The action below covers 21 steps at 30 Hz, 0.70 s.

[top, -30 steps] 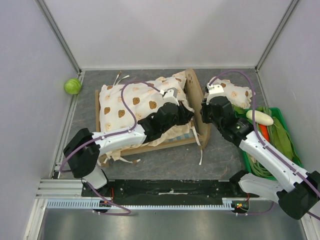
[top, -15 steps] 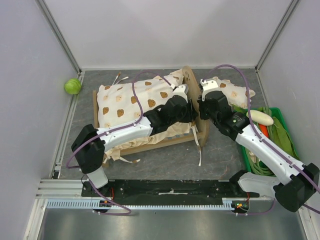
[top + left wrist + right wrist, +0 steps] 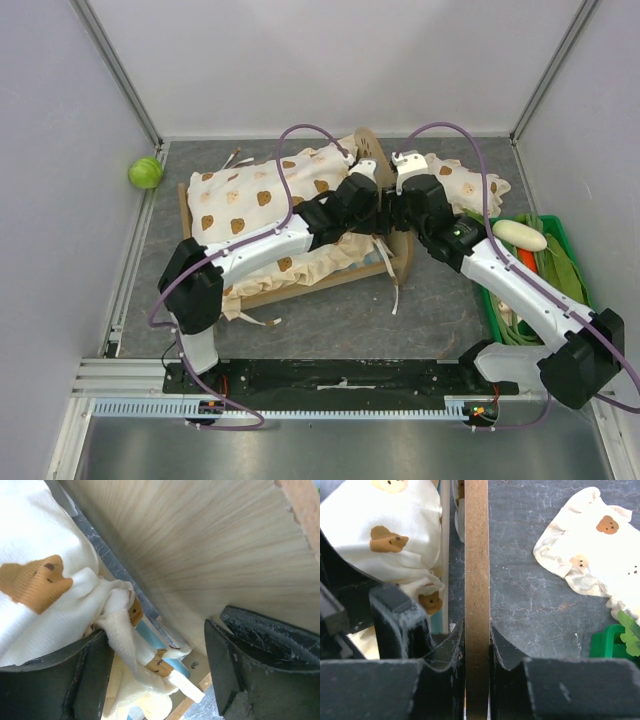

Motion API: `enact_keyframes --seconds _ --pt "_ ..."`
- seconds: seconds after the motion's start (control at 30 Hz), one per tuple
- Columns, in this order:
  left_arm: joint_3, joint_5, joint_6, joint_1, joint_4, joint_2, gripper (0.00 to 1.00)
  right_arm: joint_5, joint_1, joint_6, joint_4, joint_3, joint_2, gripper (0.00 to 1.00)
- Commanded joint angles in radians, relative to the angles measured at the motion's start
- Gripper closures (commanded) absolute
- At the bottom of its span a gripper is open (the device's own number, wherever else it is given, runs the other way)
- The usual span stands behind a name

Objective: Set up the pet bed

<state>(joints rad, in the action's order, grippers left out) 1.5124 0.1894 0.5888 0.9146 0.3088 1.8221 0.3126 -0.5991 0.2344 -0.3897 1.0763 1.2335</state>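
The pet bed (image 3: 300, 291) lies mid-table with its light-wood headboard (image 3: 365, 146) standing up at the right end. A cream bear-print cushion (image 3: 250, 200) covers its base. My right gripper (image 3: 476, 645) is shut on the headboard's thin edge (image 3: 476, 570), one finger on each face. My left gripper (image 3: 157, 675) stands open just inside the headboard (image 3: 210, 550). Between its fingers (image 3: 75, 680) lie a cushion corner with a white tie (image 3: 190, 687) and a strip of blue fabric, with neither finger pressing on them. In the top view both grippers meet at the headboard, the left (image 3: 368, 200) and the right (image 3: 398, 200).
A small bear-print pillow (image 3: 470, 185) lies on the table right of the headboard and shows in the right wrist view as the pillow (image 3: 592, 555). A green basket (image 3: 557, 232) with a white object (image 3: 518, 235) stands at the right edge. A green ball (image 3: 145, 172) rests by the left wall.
My left gripper has opened and let go of the cushion. Both arms moved toward the far side, and the headboard has shifted slightly with the bed.
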Motion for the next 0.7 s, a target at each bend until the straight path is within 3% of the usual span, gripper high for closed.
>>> enact_keyframes --seconds 0.0,0.33,0.67 --pt "-0.041 -0.126 -0.020 0.015 -0.143 -0.081 0.10 0.002 -0.021 -0.092 0.190 0.031 0.014 1.00" --pt "-0.156 -0.384 -0.027 0.015 -0.336 -0.216 0.03 -0.079 0.019 0.006 0.218 -0.073 -0.052 1.00" --pt "-0.307 -0.378 0.034 0.018 -0.425 -0.410 0.03 -0.151 0.047 0.157 0.215 -0.134 -0.095 1.00"
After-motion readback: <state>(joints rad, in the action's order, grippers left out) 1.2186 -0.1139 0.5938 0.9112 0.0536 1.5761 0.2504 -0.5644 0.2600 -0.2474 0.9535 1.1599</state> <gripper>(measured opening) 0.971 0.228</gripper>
